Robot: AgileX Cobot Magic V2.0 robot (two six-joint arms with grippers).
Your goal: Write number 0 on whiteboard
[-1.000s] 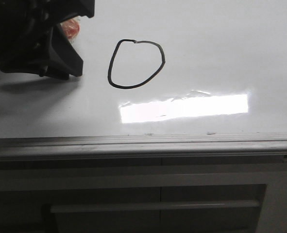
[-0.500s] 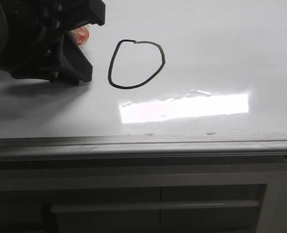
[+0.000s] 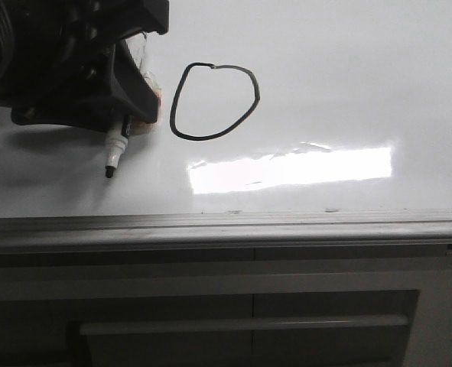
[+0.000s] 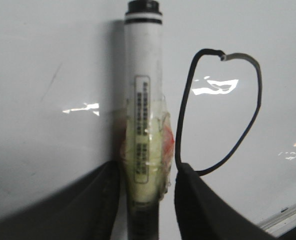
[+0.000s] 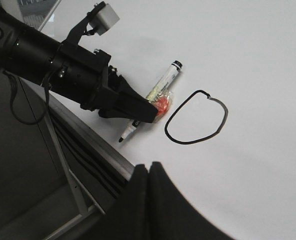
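Glossy whiteboard already carries the number 0; left gripper stands open around the marker beside it, apparently lying flat, already released. Right gripper looks pressed together.

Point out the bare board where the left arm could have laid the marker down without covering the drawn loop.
Bare whiteboard lies right of the number 0, and between it and the grey rail. Crowded: the left side, where the left gripper stands open around the marker beside the loop.
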